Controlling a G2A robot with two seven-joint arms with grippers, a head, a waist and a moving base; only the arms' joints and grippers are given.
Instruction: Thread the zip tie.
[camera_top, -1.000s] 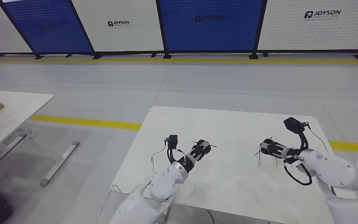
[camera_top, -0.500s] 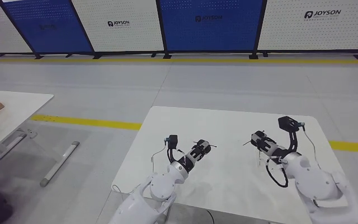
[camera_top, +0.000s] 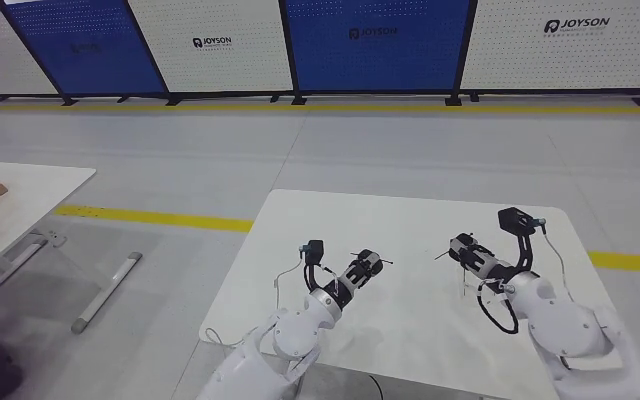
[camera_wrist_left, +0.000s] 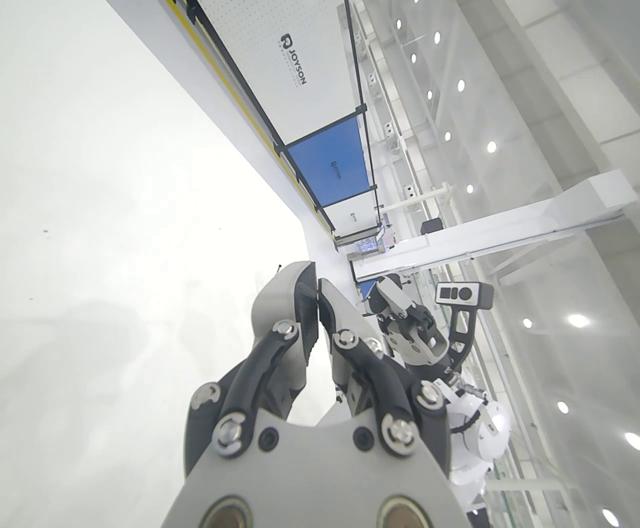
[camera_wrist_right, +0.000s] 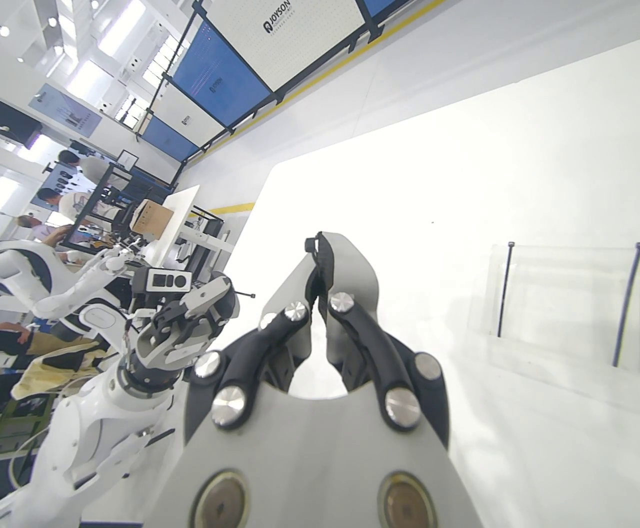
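Black zip tie (camera_wrist_right: 245, 295) is sitting pinched in your left gripper (camera_wrist_left: 318, 295); right gripper (camera_wrist_right: 316, 250) is clamping a second tie (camera_wrist_right: 310, 244). Tips are hanging well apart, nothing threading yet.

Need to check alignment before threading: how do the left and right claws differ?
The left claw hangs over bare table; the right claw hangs near the clear tray holding two more ties. The left claw points rightward across the table, the right claw leftward. Both are shut, each pinching a thin black zip tie.
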